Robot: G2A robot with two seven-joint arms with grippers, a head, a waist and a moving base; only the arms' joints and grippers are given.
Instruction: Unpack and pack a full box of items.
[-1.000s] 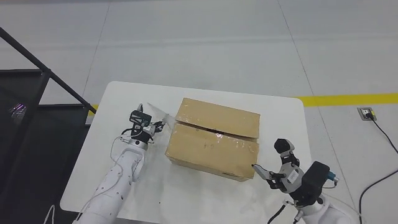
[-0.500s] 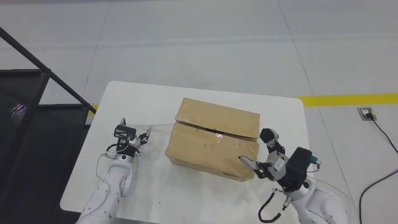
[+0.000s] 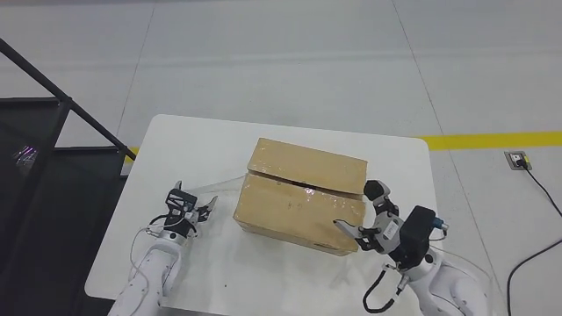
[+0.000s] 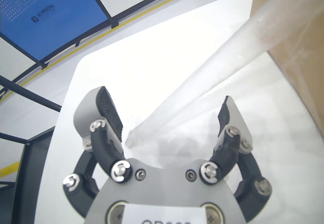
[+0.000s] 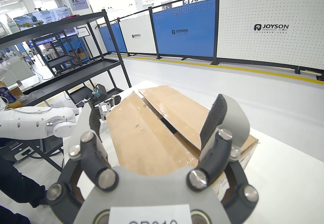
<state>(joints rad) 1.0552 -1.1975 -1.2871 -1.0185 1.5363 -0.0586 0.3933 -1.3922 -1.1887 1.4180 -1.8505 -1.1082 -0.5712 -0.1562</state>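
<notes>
Pale floor (image 3: 290, 61), yellow lines (image 3: 492, 140), blue-and-white partition panels (image 5: 182, 42), black shelving (image 5: 83, 70)

— What is the box (image 3: 299, 195) made of?
— Matt brown cardboard, with glossy clear film over its near top.
— And the tape strip (image 4: 202, 83)?
— Translucent, frosted plastic. The table (image 3: 263, 268) is smooth, white and slightly shiny. The left claw (image 4: 164, 94) has matt grey fingers with ribbed black rubber pads (image 4: 108, 108).
</notes>
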